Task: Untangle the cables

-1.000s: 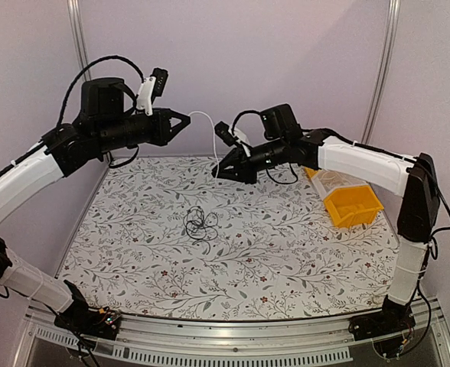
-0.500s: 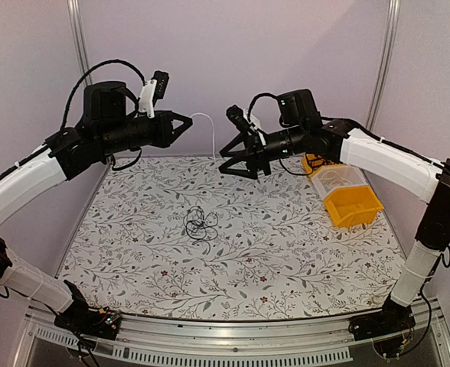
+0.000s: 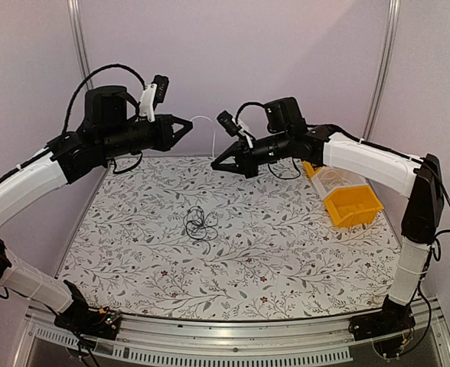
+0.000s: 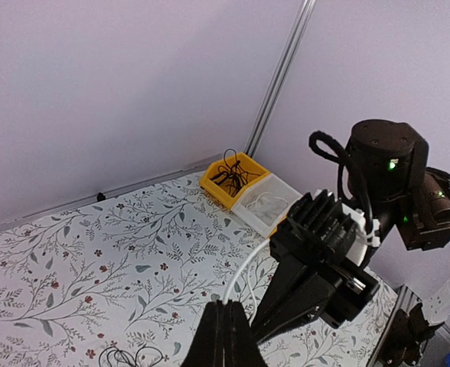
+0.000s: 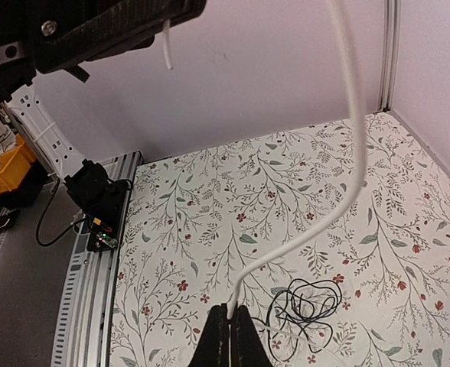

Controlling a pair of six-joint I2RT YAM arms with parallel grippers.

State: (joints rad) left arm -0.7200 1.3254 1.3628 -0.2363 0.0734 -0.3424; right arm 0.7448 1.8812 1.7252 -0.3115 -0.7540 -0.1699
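A bunch of thin black cables (image 3: 200, 224) lies tangled on the flowered mat, mid-table; it also shows in the right wrist view (image 5: 309, 302) and at the bottom edge of the left wrist view (image 4: 129, 358). Both grippers are raised above the mat at the back, away from the bunch. My left gripper (image 3: 188, 122) (image 4: 225, 306) is shut on one end of a white cable (image 3: 210, 130) (image 4: 248, 264). My right gripper (image 3: 215, 167) (image 5: 229, 310) is shut on the other end of that white cable (image 5: 347, 115), which arcs between the two.
A yellow bin (image 3: 353, 205) and a clear bin (image 3: 334, 180) stand at the right of the mat. In the left wrist view a yellow bin (image 4: 233, 177) holds black cables and the clear bin (image 4: 267, 205) beside it holds white ones. Walls enclose the back and sides.
My right arm rose a little and its gripper closed further, still holding the white cable. The left arm and the black bunch have barely moved.
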